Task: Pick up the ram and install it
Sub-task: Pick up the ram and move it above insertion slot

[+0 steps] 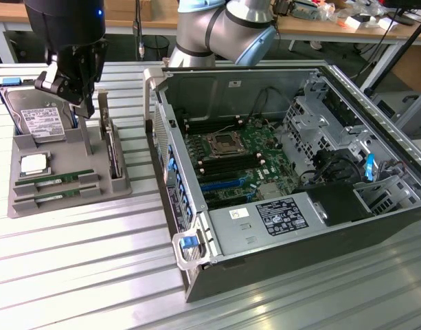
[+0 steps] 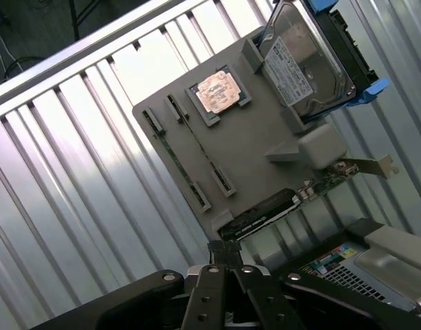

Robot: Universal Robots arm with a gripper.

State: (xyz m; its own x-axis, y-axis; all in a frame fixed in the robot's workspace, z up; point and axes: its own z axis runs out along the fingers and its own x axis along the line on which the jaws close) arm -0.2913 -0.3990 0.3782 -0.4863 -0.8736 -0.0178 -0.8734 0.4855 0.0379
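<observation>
Two green ram sticks lie side by side in slots at the front of a grey holder tray (image 1: pixel 107 184): one ram stick (image 1: pixel 55 179) and a second (image 1: pixel 53 195) just in front of it. In the wrist view they appear edge-on as thin strips, one ram stick (image 2: pixel 200 148) and the other (image 2: pixel 174 161). My gripper (image 1: pixel 85 103) hangs above the back of the tray, near the hard drive, well above the ram. Its fingers (image 2: pixel 218 265) are pressed together, shut on nothing.
The tray also holds a silver hard drive (image 1: pixel 38 120), a square processor chip (image 1: pixel 33 163) and an upright expansion card (image 1: pixel 112 148). To the exterior view's right an open computer case (image 1: pixel 375 227) shows its motherboard (image 1: pixel 231 161) with memory slots beside the CPU socket (image 1: pixel 220 144). The table is ribbed metal.
</observation>
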